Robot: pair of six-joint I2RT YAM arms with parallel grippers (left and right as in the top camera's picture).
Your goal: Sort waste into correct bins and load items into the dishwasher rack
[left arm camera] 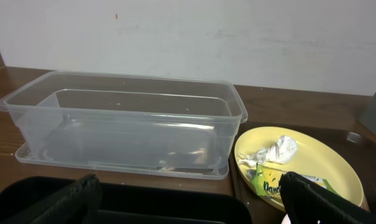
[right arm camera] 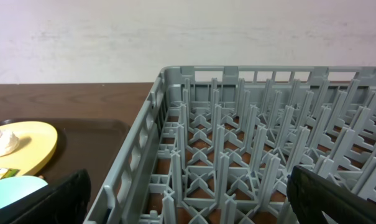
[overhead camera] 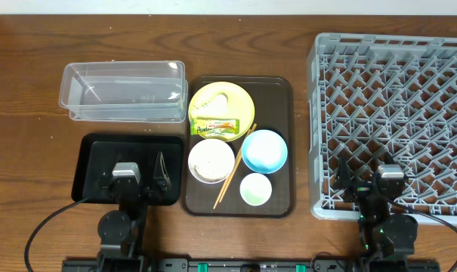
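Dark wooden table (overhead camera: 32, 45), plain white wall (left arm camera: 237, 37), left hand (overhead camera: 134, 176) and right hand (overhead camera: 387, 181) spread wide, holding nothing

Looks like a robot test bench in a lab, not a lived-in kitchen; I work at a dark wooden table (overhead camera: 24, 91) with a bare white wall (left arm camera: 206, 37) behind it; my left arm (overhead camera: 119, 227) and my right arm (overhead camera: 387, 230) stand on a black rail (overhead camera: 228, 266) at the near edge; the kitchen things are laid out in neat order: a brown serving tray (overhead camera: 279, 98) of dishes, a grey dish rack (overhead camera: 394, 75), a clear tub (overhead camera: 122, 68), a black tray (overhead camera: 92, 159).
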